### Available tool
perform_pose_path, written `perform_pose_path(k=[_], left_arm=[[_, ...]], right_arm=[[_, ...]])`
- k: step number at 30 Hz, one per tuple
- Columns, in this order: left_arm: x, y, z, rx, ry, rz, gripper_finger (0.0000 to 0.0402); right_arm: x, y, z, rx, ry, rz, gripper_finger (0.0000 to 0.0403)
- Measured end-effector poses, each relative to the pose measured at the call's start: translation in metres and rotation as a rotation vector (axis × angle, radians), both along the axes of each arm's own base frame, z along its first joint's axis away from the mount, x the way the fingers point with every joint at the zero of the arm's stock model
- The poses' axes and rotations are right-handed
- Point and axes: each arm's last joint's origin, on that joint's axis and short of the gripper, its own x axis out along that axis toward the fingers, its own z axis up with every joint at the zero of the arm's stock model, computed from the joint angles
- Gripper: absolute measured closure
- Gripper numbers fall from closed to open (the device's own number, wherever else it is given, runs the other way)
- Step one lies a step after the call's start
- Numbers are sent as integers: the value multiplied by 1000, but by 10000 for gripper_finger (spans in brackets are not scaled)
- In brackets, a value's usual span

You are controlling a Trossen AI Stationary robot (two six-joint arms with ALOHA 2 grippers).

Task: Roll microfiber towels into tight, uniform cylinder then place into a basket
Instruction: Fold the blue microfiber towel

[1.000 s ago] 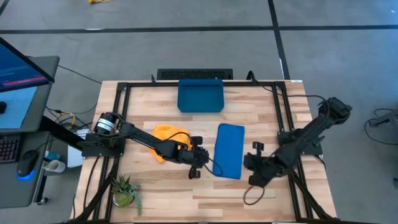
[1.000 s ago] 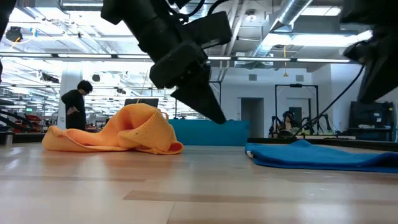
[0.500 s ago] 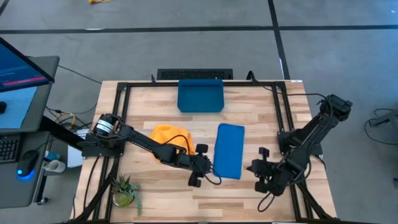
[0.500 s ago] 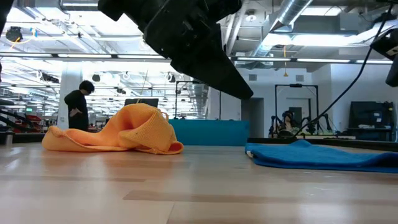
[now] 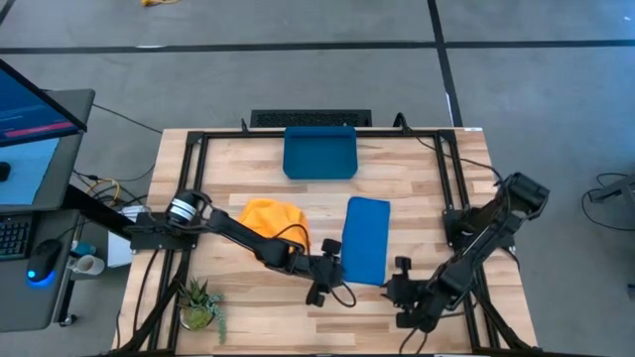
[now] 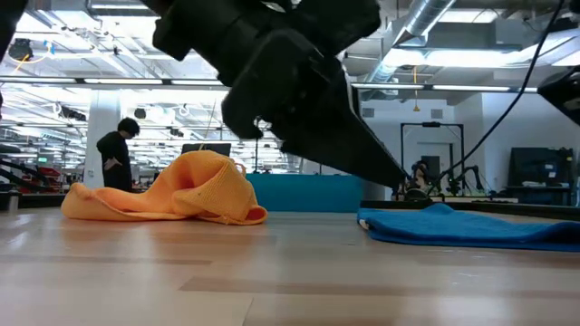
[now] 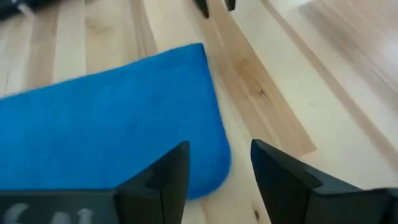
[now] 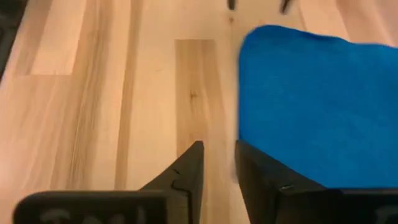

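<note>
Left wrist view shows the left gripper (image 7: 219,165) with its fingers (image 7: 169,177) partly open and empty over the rounded near corner of the blue microfiber towel (image 7: 106,130). In the right wrist view the right gripper (image 8: 217,168) has its fingers (image 8: 186,174) only narrowly parted, also holding nothing, poised at the towel's opposite near corner.

Over the last second both arms have slid from beside the folded blue towel's long edges down to its near short end, and both pairs of fingers have opened further, the right one from nearly closed. That suggests the pair is lining up to pinch the near edge and begin the roll; no roll has been started yet.

From the high view, the blue towel (image 5: 365,240) lies flat as a long folded strip on the light wooden tabletop (image 5: 417,178), the yellow-orange towel (image 5: 273,220) sits crumpled just to its left, and the dark blue basket (image 5: 319,153) stands empty at the far edge, well apart from both. A small potted plant (image 5: 198,300) occupies the near left corner.

Beyond the tabletop, the low view shows a bright open workshop with ceiling ducts and a person (image 6: 114,154) standing far off.
</note>
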Motion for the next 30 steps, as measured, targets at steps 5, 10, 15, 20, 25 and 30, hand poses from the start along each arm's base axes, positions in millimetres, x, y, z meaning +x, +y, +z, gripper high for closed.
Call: perform_pose_path(k=[5, 10, 15, 20, 25, 30], left_arm=[[5, -2, -14, 48, 9, -31, 233], [6, -2, -18, 79, 16, -51, 232], [7, 0, -19, 67, 16, -47, 232], [10, 0, -29, 58, 15, -65, 232], [18, 1, -42, 93, -2, -64, 232], [19, 4, -44, 81, -3, -13, 232]], right_arm=[[7, -2, -11, -74, 31, 36, 252], [14, -7, -20, -85, 78, 28, 226], [19, -12, -24, -64, 120, 17, 213], [24, -18, -24, -59, 127, -7, 212], [26, -21, -24, -37, 140, -32, 218], [25, -20, -25, -17, 165, -22, 225]])
